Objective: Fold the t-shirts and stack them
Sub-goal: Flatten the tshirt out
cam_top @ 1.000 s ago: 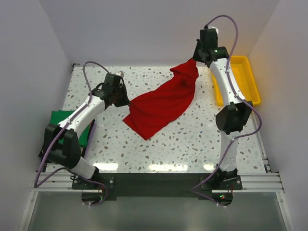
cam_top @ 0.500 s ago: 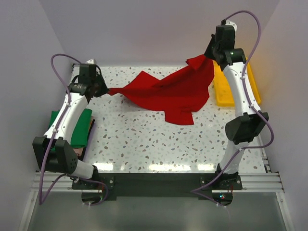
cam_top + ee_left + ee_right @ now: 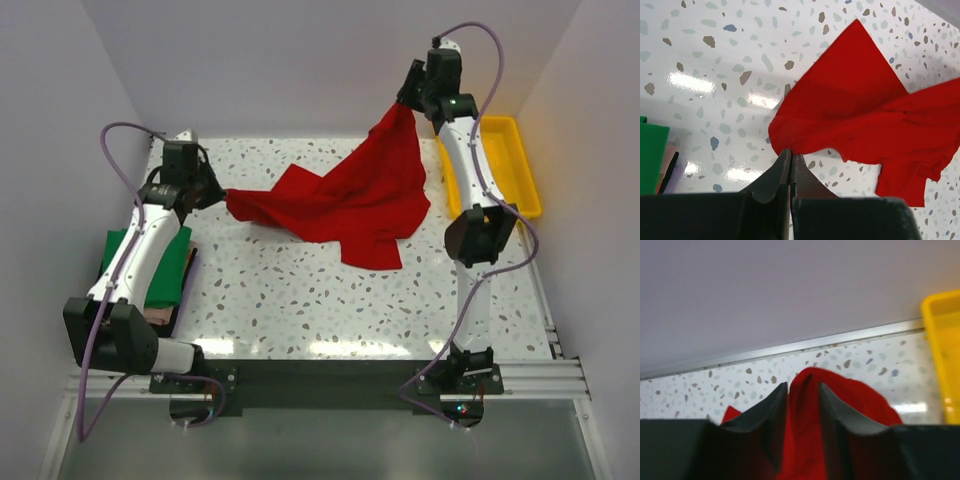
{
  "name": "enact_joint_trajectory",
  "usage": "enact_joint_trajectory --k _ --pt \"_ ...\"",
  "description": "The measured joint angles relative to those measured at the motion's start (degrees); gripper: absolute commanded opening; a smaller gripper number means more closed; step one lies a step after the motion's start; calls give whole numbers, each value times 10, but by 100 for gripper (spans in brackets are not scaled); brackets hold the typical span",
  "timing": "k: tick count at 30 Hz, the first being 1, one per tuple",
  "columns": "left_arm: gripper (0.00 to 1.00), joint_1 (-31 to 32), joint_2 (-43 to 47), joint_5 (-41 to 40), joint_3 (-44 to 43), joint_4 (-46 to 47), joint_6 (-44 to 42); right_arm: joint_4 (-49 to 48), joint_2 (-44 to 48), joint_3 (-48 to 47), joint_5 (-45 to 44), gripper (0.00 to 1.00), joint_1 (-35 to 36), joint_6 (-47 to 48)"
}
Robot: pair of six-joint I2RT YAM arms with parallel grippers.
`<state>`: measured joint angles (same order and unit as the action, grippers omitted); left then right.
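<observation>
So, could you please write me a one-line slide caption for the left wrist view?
Left gripper pinching a corner of the red t-shirt over the speckled table.

White speckled tabletop [image 3: 300,290] with dark and grey flecks, enclosed by a plain pale back wall [image 3: 300,70], left wall [image 3: 50,150] and right wall [image 3: 600,150]. A metal strip [image 3: 805,345] lines its far edge and an aluminium rail [image 3: 330,378] its near edge. Bright glare patches [image 3: 340,347] lie near the front.

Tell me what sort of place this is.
Most likely a robotics lab test cell: two black-and-white robot arms bolted to an aluminium rail, a speckled white tabletop boxed in by plain white walls, and a yellow plastic tray at the right.
</observation>
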<state>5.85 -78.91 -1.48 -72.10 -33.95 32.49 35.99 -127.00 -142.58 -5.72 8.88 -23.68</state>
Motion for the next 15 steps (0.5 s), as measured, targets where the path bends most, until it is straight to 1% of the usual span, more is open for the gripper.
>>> enact_joint_trajectory --k 1,2,3,4,7,10,12,14,15 --pt "0 0 -2 0 3 2 0 0 -33 -22 10 62 0 1" --pt "0 0 -2 1 7 3 1 1 -53 -27 16 69 0 0" --pt "0 0 -2 1 11 4 1 6 -68 -18 24 74 0 -1" --pt "0 0 -2 2 14 4 1 5 -68 10 25 78 0 0" --pt "0 0 -2 4 26 10 1 8 -42 113 24 78 0 3" --pt "0 -1 -2 10 42 20 1 13 29 238 18 70 0 2" --pt "0 -1 0 17 56 28 1 -7 114 349 11 63 0 -3" --pt "0 -1 5 23 68 33 1 -19 219 467 6 61 0 -12" --pt "0 -1 9 26 74 35 1 -38 274 524 7 58 0 -17"
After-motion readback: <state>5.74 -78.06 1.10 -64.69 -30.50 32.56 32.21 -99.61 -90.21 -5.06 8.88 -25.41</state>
